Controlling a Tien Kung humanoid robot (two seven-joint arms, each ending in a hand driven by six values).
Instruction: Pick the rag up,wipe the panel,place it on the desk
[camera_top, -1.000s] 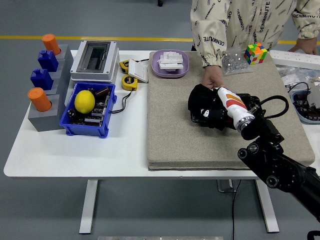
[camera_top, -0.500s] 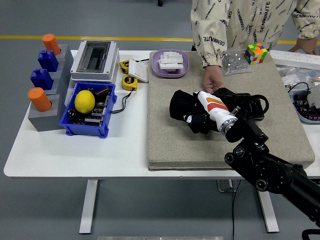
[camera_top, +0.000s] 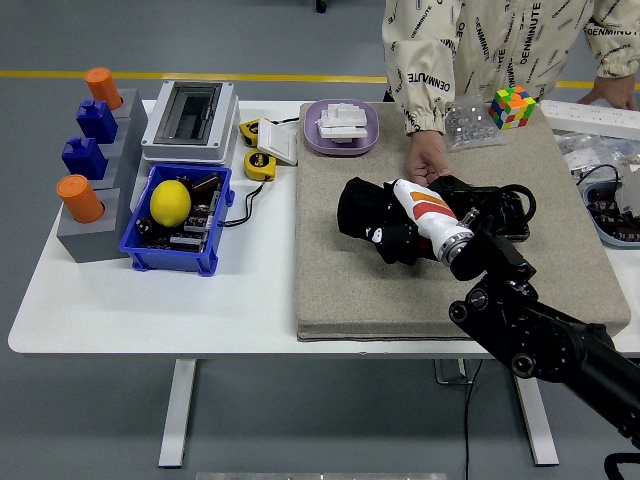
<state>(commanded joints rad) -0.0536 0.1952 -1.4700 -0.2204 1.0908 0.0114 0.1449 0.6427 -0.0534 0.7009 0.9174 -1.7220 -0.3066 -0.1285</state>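
Note:
My right hand (camera_top: 392, 236) comes in from the lower right on a white and orange wrist and is shut on a black rag (camera_top: 360, 205). Hand and rag rest on the left end of the black panel (camera_top: 497, 208). The panel lies flat on the mat, partly hidden behind my wrist. A person at the far side has a hand (camera_top: 425, 160) at the panel's upper left corner. My left hand is out of view.
A purple tray (camera_top: 340, 128), a Rubik's cube (camera_top: 511, 106) and a clear bag sit at the mat's far edge. At left stand a blue bin (camera_top: 150, 255) with a lemon, a grey box (camera_top: 188, 120), tape measures and peg blocks (camera_top: 85, 190). Clutter lies at the right edge (camera_top: 610, 200).
Over the last second my right hand slid left with the rag, across the panel to its left end. Since half a second ago it has barely moved.

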